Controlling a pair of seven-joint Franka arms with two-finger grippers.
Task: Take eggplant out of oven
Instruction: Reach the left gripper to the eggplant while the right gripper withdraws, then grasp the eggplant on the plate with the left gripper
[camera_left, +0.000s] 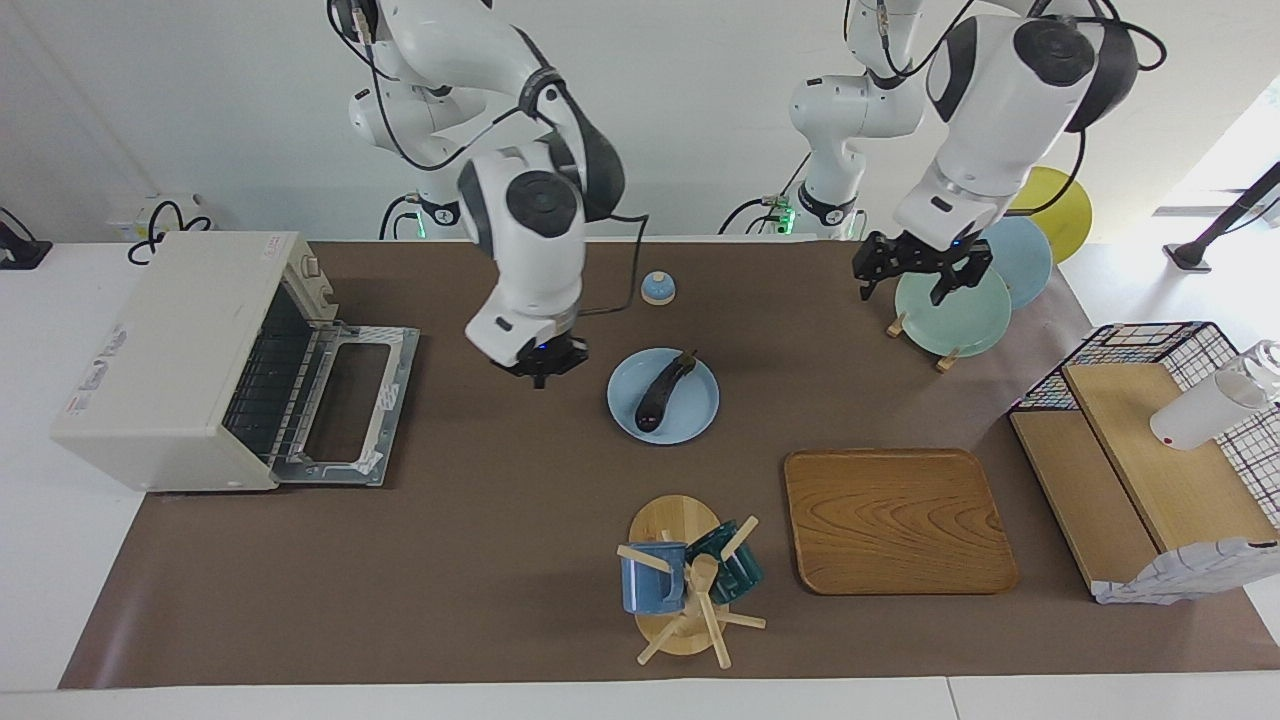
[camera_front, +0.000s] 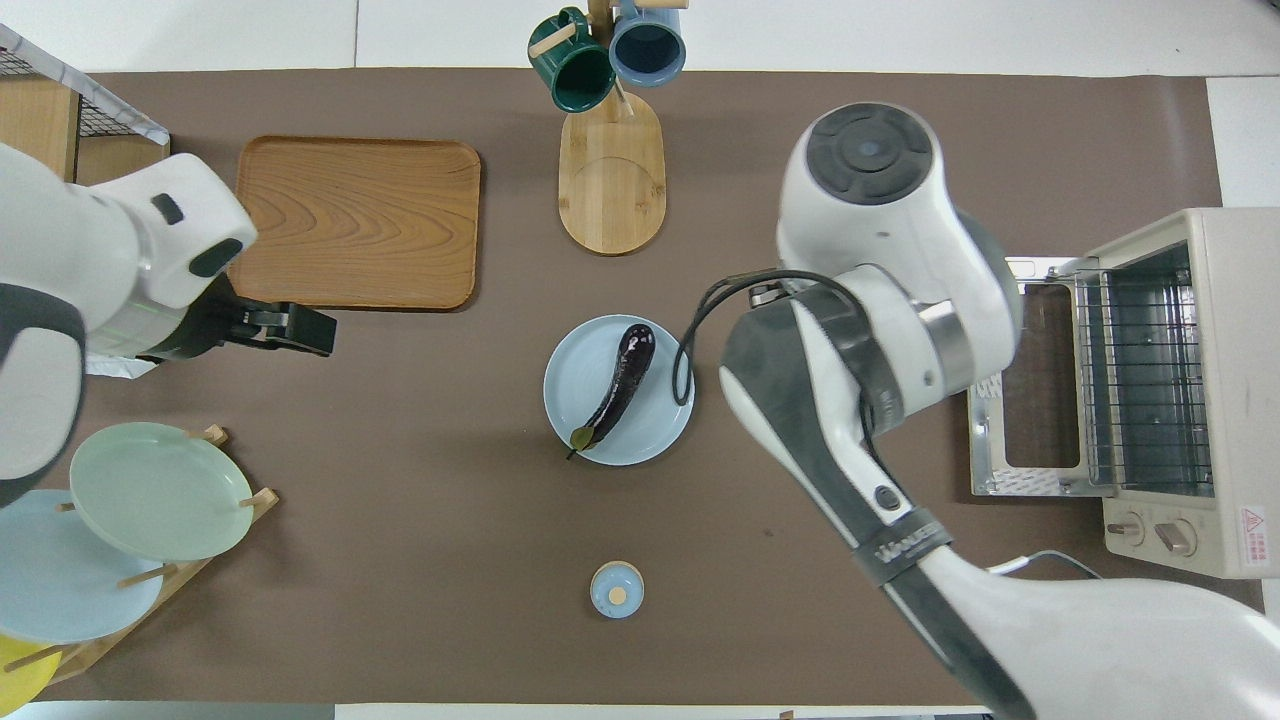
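one eggplant (camera_left: 664, 390) lies on the light blue plate (camera_left: 700, 412) at the middle of the desk (camera_left: 480, 560), well apart from the open oven (camera_left: 190, 360) at the right arm's end. the right gripper (camera_left: 541, 371), fingers pressed together and holding nothing, hangs over the desk between oven door and plate. the left gripper (camera_left: 921, 278), fingers spread, hovers over the desk between the wooden tray and the plate rack.

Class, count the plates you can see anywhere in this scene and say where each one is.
4: a blue plate mid-table under the eggplant, and a green plate, a blue one and a yellow one standing in the rack at the left arm's end. More might be hidden.
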